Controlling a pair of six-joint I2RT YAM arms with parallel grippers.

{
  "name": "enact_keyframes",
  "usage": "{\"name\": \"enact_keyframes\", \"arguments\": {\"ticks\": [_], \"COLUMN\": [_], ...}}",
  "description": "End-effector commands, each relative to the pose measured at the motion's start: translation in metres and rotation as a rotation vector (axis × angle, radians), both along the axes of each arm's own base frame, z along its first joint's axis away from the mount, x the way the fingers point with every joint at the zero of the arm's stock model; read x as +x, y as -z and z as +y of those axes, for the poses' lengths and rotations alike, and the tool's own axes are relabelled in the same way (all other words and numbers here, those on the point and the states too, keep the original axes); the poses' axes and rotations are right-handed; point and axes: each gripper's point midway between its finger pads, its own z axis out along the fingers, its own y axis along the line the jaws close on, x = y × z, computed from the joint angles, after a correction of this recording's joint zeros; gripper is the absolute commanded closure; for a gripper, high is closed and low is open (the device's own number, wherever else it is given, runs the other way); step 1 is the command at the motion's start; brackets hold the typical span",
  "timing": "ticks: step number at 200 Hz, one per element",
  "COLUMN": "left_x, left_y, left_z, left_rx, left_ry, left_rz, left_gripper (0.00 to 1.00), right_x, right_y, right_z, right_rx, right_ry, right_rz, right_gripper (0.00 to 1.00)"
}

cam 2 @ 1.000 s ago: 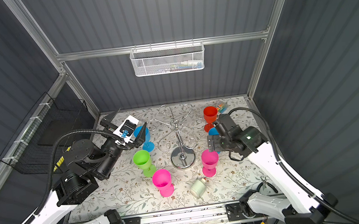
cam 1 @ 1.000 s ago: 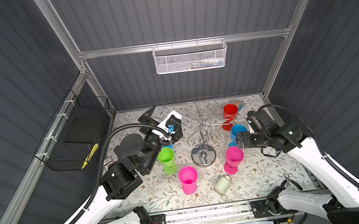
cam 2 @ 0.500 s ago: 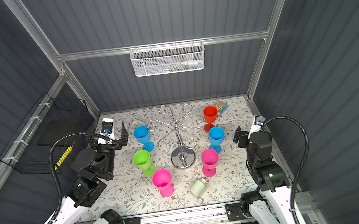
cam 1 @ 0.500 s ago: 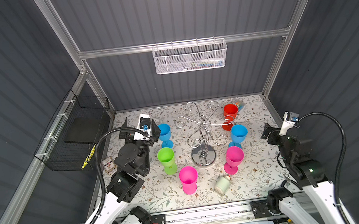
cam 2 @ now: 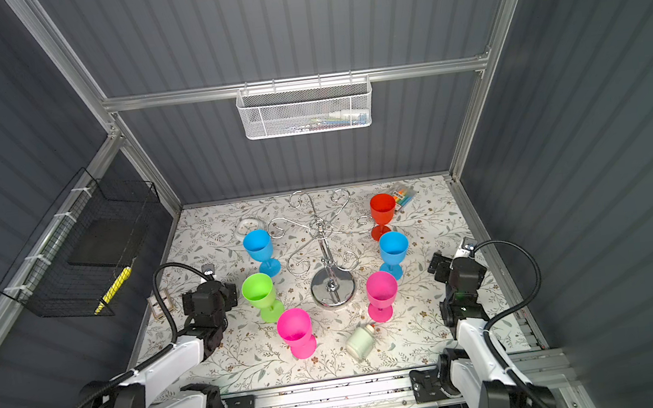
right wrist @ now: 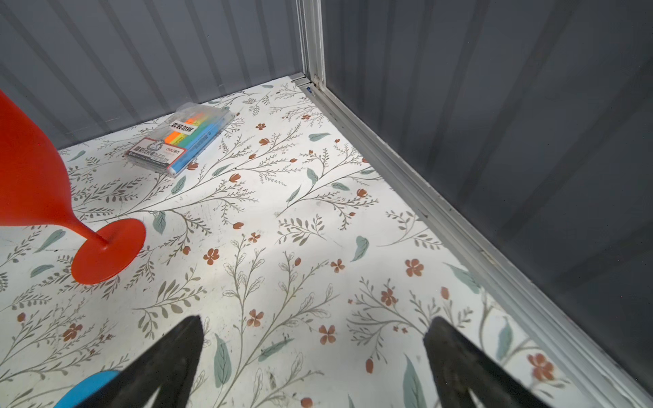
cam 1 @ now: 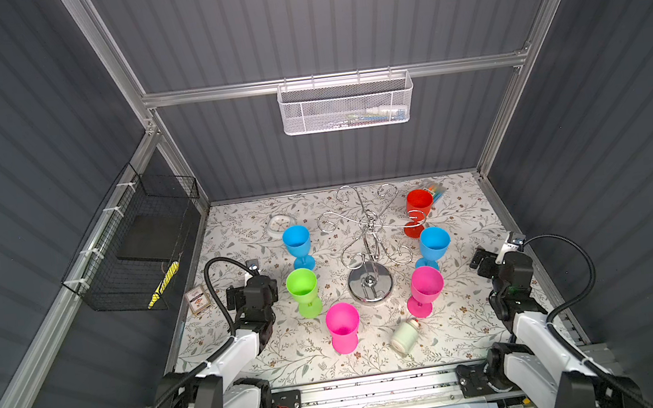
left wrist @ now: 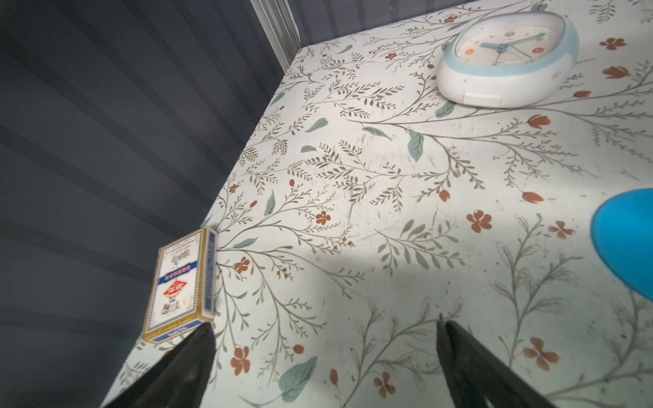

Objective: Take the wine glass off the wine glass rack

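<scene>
Room: grey ribbed walls are seen closing in on three sides, framed in aluminium rails.
Tabletop [cam 1: 468, 323]: a pale floral-print sheet is spread right across it, wall to wall.
Black wire basket [cam 1: 142, 251]: hung on the left wall, above the tabletop.
White mesh basket [cam 1: 347, 104]: hooked on the back rail, high over the scene.
Wine glass rack [cam 1: 369, 284]: stood upright mid-tabletop on its round mirror base; its curled chrome arms are spread out above the glasses in both top views.
Glasses: six are counted, every one set upright on its own foot on the tabletop, ringed round the rack.
Left of the rack: the left blue glass [cam 1: 296, 240] is placed at the back, the green glass [cam 1: 303, 289] just in front of it, the front pink glass [cam 1: 342, 324] nearest the camera.
Right of the rack: the red glass [cam 1: 418, 205] is set at the back, then the right blue glass [cam 1: 434, 243], then the right pink glass [cam 1: 426, 288].
Left gripper [left wrist: 325, 328]: held low by the left edge near the card box [left wrist: 182, 282]; its fingers [left wrist: 183, 367] are spread wide, nothing between them.
Right gripper [right wrist: 314, 321]: held by the right edge, well apart from the rack; its fingers [right wrist: 166, 360] are spread wide too, nothing gripped.
Clock [left wrist: 505, 60]: laid face-up towards the back left.
Bottle [cam 1: 404, 336]: a small white one, tipped on its side in front of the right pink glass.
Marker pack [right wrist: 180, 139]: laid flat in the back right, behind the red glass.
</scene>
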Motion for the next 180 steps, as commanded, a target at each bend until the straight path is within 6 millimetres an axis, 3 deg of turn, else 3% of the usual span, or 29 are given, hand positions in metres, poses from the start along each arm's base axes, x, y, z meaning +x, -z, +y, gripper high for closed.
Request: {"name": "enact_keyframes", "arguments": {"ticks": [1,32,46,58,73,83,95,105,180], "left_x": [0.019,0.05,0.064,0.074,0.084,0.084,0.092,0.09,0.092], "left_y": [-0.026,-0.02,-0.018,-0.006,0.009,0.022,0.018,0.025,0.023], "left_z": [-0.002,-0.026,-0.029,-0.03,-0.031,-0.028,-0.024,-0.021,-0.02], "left_rx": [-0.093,-0.088,-0.09,-0.119,-0.089,-0.13,-0.152,-0.18,-0.196], "left_ry": [-0.025,0.15,0.163,0.168,0.176,0.157,0.162,0.156,0.167], "left_rz": [-0.205,-0.185,-0.196,-0.194,-0.203,-0.11,-0.14,-0.087,-0.107], "left_gripper": [0.0,0.0,0.0,0.0,0.0,0.0,0.0,0.0,0.0], "right_x": [0.027,0.055,0.056,0.06,0.065,0.076,0.078,0.08,0.079], "right_y": [-0.035,-0.033,-0.02,-0.024,-0.01,-0.015,-0.007,-0.013,-0.012], "right_z": [0.017,0.027,0.053,0.054,0.05,0.048,0.053,0.053,0.055], "right_rx": [0.065,0.033,-0.021,-0.074,-0.036,-0.041,-0.026,-0.032,-0.037], "right_ry": [-0.104,-0.198,-0.305,-0.278,-0.253,-0.247,-0.282,-0.284,-0.288], "right_rz": [-0.247,-0.272,-0.224,-0.28,-0.147,-0.172,-0.106,-0.136,-0.142], "right_gripper": [0.01,0.01,0.01,0.01,0.01,0.01,0.01,0.01,0.01]}}
